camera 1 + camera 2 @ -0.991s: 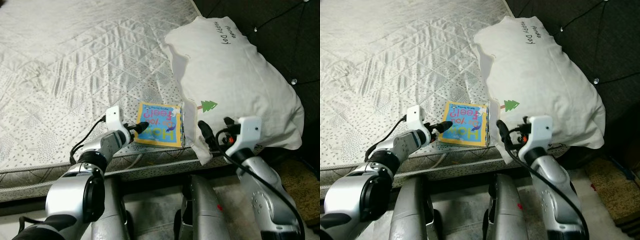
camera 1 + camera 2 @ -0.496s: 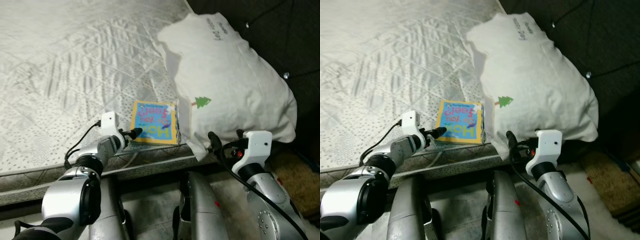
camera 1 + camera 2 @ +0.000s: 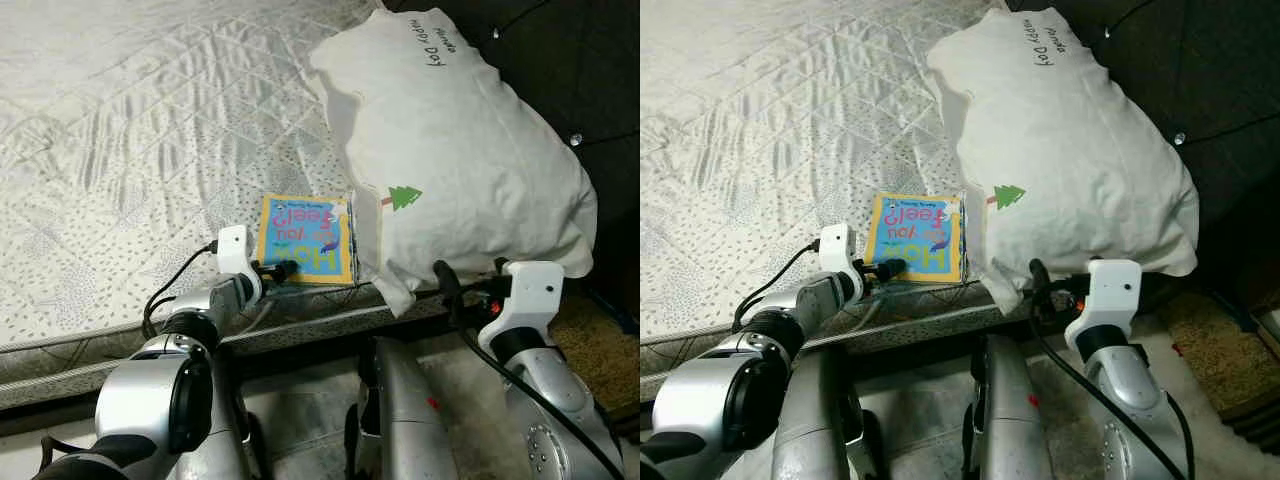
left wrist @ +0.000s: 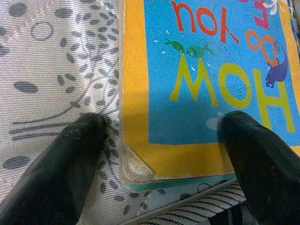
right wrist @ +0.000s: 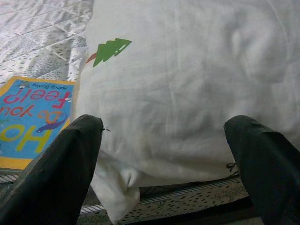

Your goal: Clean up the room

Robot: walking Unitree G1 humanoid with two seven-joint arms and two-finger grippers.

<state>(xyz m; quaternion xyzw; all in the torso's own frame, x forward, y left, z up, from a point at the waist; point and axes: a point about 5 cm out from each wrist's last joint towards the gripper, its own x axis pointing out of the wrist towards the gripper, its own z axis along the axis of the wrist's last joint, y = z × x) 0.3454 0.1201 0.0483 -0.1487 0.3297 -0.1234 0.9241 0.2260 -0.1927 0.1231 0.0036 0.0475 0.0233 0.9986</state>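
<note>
Lying face up at the near edge of the pale quilted mattress [image 3: 130, 120], the square blue-and-yellow children's board book [image 3: 303, 239] sits with its far-right side tucked just against the big white pillow printed with a small green tree [image 3: 450, 150], which spreads away toward two o'clock. The left gripper [image 4: 161, 136] is down at the book's near-left corner, at about seven o'clock of the cover, with its two black fingers [image 4: 70, 154] spread wide: one rests on the speckled fabric just beside the book, the other over the blue cover near the yellow border. The worn corner lies between them, not yet pinched. To take it well, I judge the outer finger should slide under the overhanging edge rather than press the book flat, since a thin stiff cover on soft bedding tends to skate away; closing across the corner diagonally would give a surer hold. The right gripper [image 5: 164, 154] hovers at the pillow's near edge, between three and four o'clock of the book, its fingers also parted and touching nothing clearly; it could steady the pillow if the book drags it.
</note>
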